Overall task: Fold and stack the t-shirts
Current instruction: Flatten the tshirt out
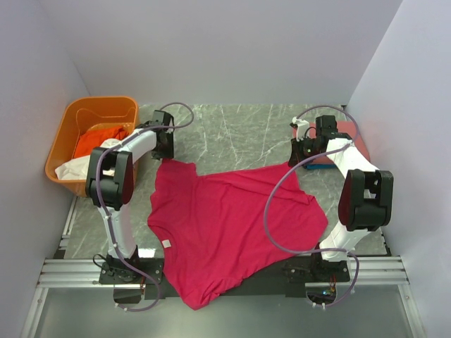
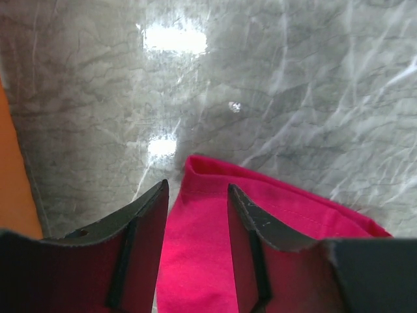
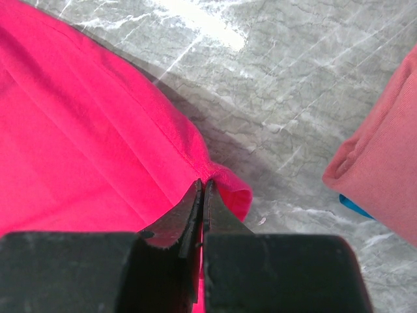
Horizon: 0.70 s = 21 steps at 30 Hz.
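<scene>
A large crimson-pink t-shirt lies spread on the grey marble table, its bottom hem toward the far side. My left gripper is at the shirt's far left corner. In the left wrist view the left gripper is open, its jaws on either side of that corner of cloth. My right gripper is at the shirt's far right corner. In the right wrist view the right gripper is shut on the hem corner. A folded salmon-pink shirt lies to its right, over a blue one.
A rigid orange tub stands at the far left, holding an orange shirt and a white one. Its wall shows in the left wrist view. The salmon-pink folded stack sits by the right wall. White walls enclose the table.
</scene>
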Each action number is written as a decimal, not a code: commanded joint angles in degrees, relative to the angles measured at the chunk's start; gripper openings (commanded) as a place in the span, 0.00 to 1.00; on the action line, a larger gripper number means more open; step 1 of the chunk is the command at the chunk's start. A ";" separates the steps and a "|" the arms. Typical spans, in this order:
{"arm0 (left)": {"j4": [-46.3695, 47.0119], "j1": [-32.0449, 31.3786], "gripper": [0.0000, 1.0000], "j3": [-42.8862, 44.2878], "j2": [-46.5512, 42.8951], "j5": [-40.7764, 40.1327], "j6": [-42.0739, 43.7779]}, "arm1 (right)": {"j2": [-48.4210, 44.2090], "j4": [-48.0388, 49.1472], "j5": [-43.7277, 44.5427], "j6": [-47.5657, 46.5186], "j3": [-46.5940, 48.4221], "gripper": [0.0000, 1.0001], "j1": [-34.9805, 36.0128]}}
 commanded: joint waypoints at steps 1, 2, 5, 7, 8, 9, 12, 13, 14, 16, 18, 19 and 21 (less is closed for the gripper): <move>-1.79 1.40 0.46 2.42 1.62 4.03 0.84 | 0.13 0.23 -0.68 0.44 2.47 0.00 -0.31; -1.97 1.75 0.46 2.33 1.97 5.08 0.75 | 0.21 0.40 -0.59 0.44 2.47 0.00 -0.31; -1.89 2.01 0.40 1.64 2.94 6.93 0.57 | 0.39 0.14 -0.68 0.53 2.73 0.00 -0.31; -1.71 2.01 0.31 1.46 3.29 7.55 0.57 | 0.57 -0.04 -0.59 0.61 3.08 0.00 -0.31; -1.62 2.10 0.27 1.46 3.47 7.99 0.49 | 0.65 -0.21 -0.59 0.53 3.25 0.00 -0.31; -1.45 2.10 0.23 1.54 3.55 8.43 0.40 | 0.83 -0.13 -0.42 0.53 3.43 0.00 -0.31; -1.27 2.19 0.04 2.94 3.91 8.78 0.31 | 1.62 -0.56 0.02 0.35 4.57 0.00 -0.31; -1.18 2.28 0.01 4.25 3.99 8.00 0.22 | 1.97 -0.65 0.28 0.35 5.44 0.00 -0.31; -1.27 2.45 0.01 5.22 4.52 7.47 0.05 | 3.10 -0.83 0.55 0.44 6.06 0.00 -0.31; -1.53 2.89 0.01 7.77 5.75 5.72 -0.30 | 4.60 -1.09 1.07 0.61 8.86 0.00 -0.22; -2.06 4.03 0.00 12.95 7.85 4.40 -0.92 | 7.49 -1.09 1.95 1.49 11.33 0.00 -0.22; -2.15 4.91 0.00 16.80 8.65 3.78 -1.27 | 8.64 -1.01 2.13 1.93 14.04 0.00 -0.22; -1.71 5.79 0.00 20.68 11.18 3.69 -2.06 | 12.32 -0.92 3.00 3.59 17.39 0.00 -0.13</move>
